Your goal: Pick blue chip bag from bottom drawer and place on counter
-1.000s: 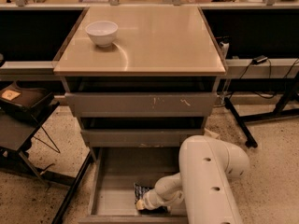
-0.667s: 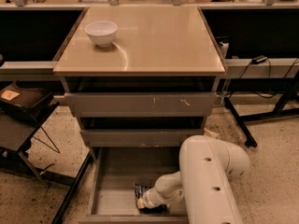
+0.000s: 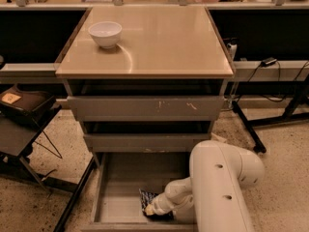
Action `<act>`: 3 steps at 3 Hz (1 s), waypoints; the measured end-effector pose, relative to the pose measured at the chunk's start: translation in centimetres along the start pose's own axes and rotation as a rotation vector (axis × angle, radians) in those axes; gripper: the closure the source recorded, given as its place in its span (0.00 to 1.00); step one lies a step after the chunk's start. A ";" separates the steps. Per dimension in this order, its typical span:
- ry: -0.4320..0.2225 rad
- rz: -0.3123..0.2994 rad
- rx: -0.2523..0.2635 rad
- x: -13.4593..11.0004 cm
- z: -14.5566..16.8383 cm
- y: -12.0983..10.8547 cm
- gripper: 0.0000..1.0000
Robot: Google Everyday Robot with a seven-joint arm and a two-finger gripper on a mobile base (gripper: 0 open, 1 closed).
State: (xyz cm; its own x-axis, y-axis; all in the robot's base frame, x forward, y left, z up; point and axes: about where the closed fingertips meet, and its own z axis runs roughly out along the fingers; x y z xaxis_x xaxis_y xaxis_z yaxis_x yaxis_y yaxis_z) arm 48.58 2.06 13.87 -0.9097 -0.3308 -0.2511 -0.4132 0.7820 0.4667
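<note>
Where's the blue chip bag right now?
Camera view, bottom centre: the blue chip bag lies in the bottom drawer, near its front edge, with the gripper right at it.

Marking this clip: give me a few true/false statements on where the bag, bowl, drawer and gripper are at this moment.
1. The bottom drawer is pulled open. True.
2. The blue chip bag lies on the counter. False: it lies inside the bottom drawer, towards its front.
3. A white bowl stands on the counter, near the far left corner in the camera view. True.
4. The gripper hovers above the counter. False: it is down in the bottom drawer, right at the blue chip bag.
5. The white bowl sits in the bottom drawer beside the bag. False: the bowl is on the counter.
</note>
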 end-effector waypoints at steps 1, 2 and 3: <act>-0.108 -0.013 0.046 -5.7 -7.0 -5.8 1.00; -0.146 0.007 0.028 -8.0 -9.4 -7.7 1.00; -0.145 0.006 0.027 -8.0 -9.3 -7.6 1.00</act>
State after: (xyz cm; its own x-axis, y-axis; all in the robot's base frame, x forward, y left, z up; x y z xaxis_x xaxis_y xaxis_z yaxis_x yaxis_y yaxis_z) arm 58.59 -6.15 20.25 -0.8956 -0.2479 -0.3694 -0.4049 0.7983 0.4459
